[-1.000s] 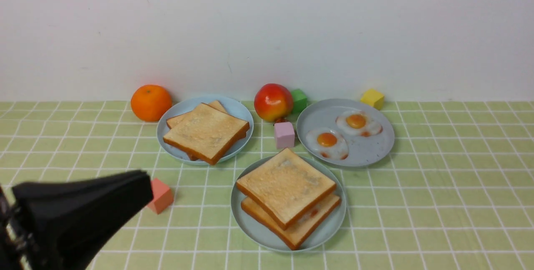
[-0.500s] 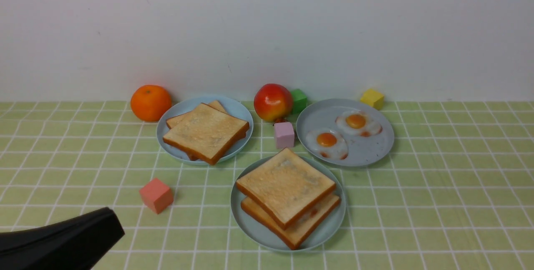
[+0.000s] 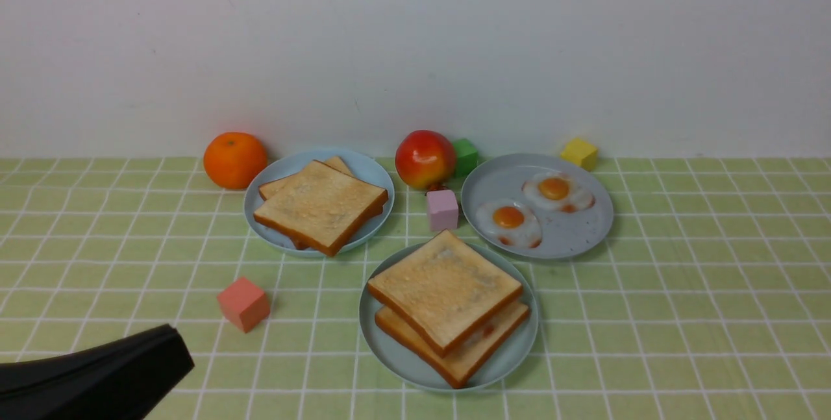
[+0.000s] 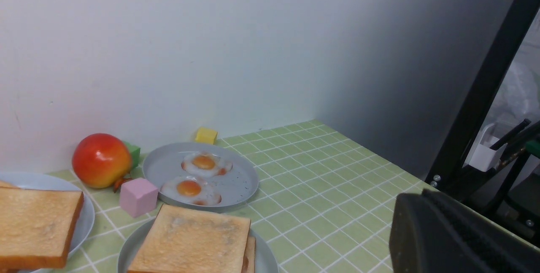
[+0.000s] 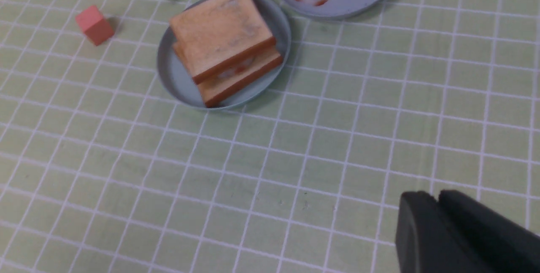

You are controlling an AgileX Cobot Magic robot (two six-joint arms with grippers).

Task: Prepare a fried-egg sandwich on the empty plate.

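Front view: fried-egg sandwich (image 3: 448, 306), two golden-brown toast slices with a bit of white-and-orange egg showing between them, sits on the round pale mint-blue plastic plate (image 3: 390, 350) around the middle of the green grid-tiled tabletop (image 3: 682, 316). Behind it, a small pink cube (image 3: 443, 209) between two more plates: sky-blue plate (image 3: 370, 170) with loose toast, greyish plate (image 3: 571, 238) with two fried eggs. Orange (image 3: 234, 160), red apple (image 3: 425, 158), green cube (image 3: 465, 155) and yellow cube (image 3: 580, 152) along the back edge by the white wall. Salmon cube (image 3: 243, 304) left of the sandwich. Left gripper (image 3: 97, 378) at the front-left corner, jaws closed, holding nothing.

Left wrist view: same layout; black frame post (image 4: 485, 83) past the right edge.

Right wrist view: right gripper (image 5: 443, 235) over bare tiles, well apart from the sandwich, jaws together, empty.
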